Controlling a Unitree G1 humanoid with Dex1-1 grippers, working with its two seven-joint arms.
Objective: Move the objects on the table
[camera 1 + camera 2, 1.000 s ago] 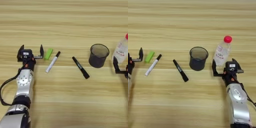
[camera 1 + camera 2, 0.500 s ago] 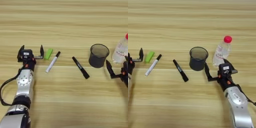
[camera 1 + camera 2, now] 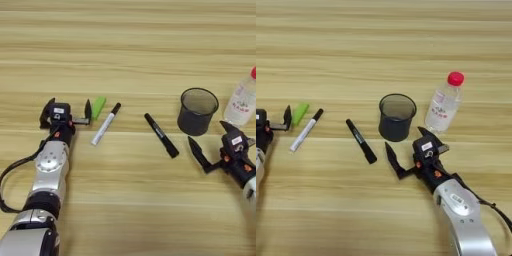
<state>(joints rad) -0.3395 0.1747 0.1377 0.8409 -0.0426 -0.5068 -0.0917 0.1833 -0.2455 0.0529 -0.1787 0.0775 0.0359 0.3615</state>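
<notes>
**Right gripper open below the cup; nothing held**

Nearest me, at about 5 o'clock of the table [image 3: 381,40], my right gripper [image 3: 410,150] sits with its fingers spread wide and empty. One finger reaches toward 11 o'clock, near the black marker [image 3: 361,141]; the other points up toward the gap between the dark cup [image 3: 396,118] and the bottle [image 3: 443,103]. It touches none of them.

At 9 o'clock, my left gripper [image 3: 69,111] is moving slightly, fingers wide apart, holding nothing. Its right finger stands just beside the green block [image 3: 98,106]. The white marker [image 3: 106,124] lies at a slant just right of the block.

The cup is upright near centre. The red-capped bottle stands upright at its 2 o'clock, close but apart.

I judge the cup to be the likely target. To do it well, I would square the jaws on the cup wall, keep the far finger clear of the bottle, and close gently: the cup looks light and may slide or tip.
</notes>
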